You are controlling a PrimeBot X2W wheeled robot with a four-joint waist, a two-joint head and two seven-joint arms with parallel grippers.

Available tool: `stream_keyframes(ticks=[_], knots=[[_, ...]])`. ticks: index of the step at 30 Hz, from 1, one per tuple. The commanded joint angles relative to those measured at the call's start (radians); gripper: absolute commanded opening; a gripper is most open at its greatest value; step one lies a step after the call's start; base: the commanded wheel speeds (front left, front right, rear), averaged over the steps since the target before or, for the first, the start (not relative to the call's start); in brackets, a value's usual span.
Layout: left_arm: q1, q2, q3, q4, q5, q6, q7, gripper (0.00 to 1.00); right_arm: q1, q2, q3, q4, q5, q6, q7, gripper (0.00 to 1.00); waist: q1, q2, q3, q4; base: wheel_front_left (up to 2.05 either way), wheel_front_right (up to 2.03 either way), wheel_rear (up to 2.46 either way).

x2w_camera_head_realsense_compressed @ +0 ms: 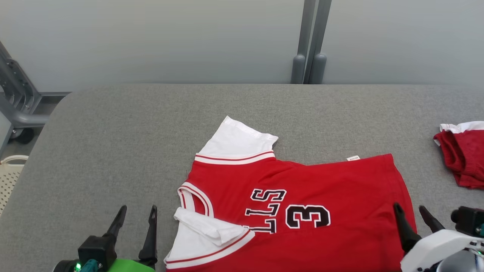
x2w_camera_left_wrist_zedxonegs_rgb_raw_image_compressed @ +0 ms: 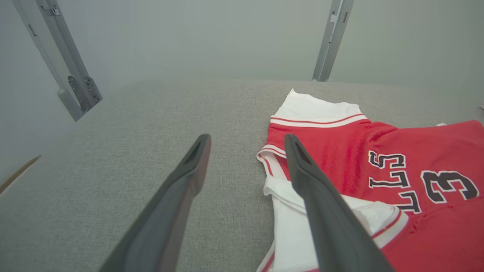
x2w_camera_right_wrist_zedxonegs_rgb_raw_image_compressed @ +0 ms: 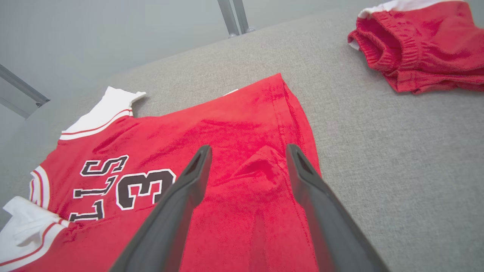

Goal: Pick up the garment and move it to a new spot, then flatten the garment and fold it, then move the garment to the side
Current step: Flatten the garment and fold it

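My left gripper point(x2w_camera_head_realsense_compressed: 138, 207) has its two fingers spread apart and holds nothing. It sits over bare grey table point(x2w_camera_head_realsense_compressed: 113, 132), just beside the collar end of the shirt point(x2w_camera_head_realsense_compressed: 302, 181). In my left wrist view, one finger crosses in front of the near white sleeve point(x2w_camera_left_wrist_zedxonegs_rgb_raw_image_compressed: 291, 226). My right gripper point(x2w_camera_head_realsense_compressed: 409, 206) is spread wide too, and empty, with its fingers above the hem corner at the shirt's other end, where the red cloth shows a small raised wrinkle between them.

The shirt lies on the table in front of me, turned sideways, collar to my left and hem to my right, its black number 3 facing up. The far sleeve is spread flat; the near one is bunched and folded over. A second red garment point(x2w_camera_head_realsense_compressed: 463, 155) lies folded well apart at the table's right edge
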Motion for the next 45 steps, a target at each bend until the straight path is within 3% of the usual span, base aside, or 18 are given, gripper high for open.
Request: stream_keyframes(ticks=[1, 5, 12, 16, 24, 32, 45], knots=[[-0.023, -0.012, 0.014, 0.011, 0.004, -0.008, -0.042, 1.0, -0.026, -0.001, 0.025, -0.006, -0.016, 0.0, -0.043, 1.0, 0.0, 0.0, -0.009, -0.002, 0.0, 0.0, 0.0], [-0.051, -0.054, 0.067, 0.033, 0.015, -0.024, -0.113, 1.0, -0.063, -0.002, 0.073, 0.019, -0.051, 0.0, -0.175, 1.0, 0.0, 0.0, -0.026, 0.0, 0.0, 0.0, 0.0], [-0.043, -0.139, 0.177, 0.056, 0.05, -0.084, -0.12, 1.0, -0.099, -0.001, 0.109, 0.096, -0.03, 0.0, -0.331, 1.0, 0.0, 0.0, -0.067, 0.007, 0.0, 0.0, 0.0], [-0.04, -0.134, 0.177, 0.121, 0.068, -0.139, -0.12, 1.0, -0.121, -0.001, 0.128, 0.155, -0.063, 0.0, -0.39, 1.0, 0.0, 0.0, -0.088, 0.002, 0.0, 0.0, 0.0], [-0.092, -0.099, 0.154, 0.221, 0.101, -0.19, -0.12, 1.0, -0.171, -0.002, 0.172, 0.24, -0.13, 0.0, -0.448, 1.0, 0.0, 0.0, -0.078, -0.007, 0.0, 0.0, 0.0], [-0.09, -0.129, 0.202, 0.22, 0.142, -0.182, -0.12, 1.0, -0.205, -0.002, 0.174, 0.3, -0.201, 0.0, -0.488, 1.0, 0.0, 0.0, -0.064, -0.008, 0.0, 0.0, 0.0], [-0.099, -0.165, 0.249, 0.253, 0.197, -0.253, -0.12, 1.0, -0.244, -0.002, 0.183, 0.346, -0.184, 0.0, -0.499, 1.0, 0.0, 0.0, -0.04, -0.009, 0.0, 0.0, 0.0]])
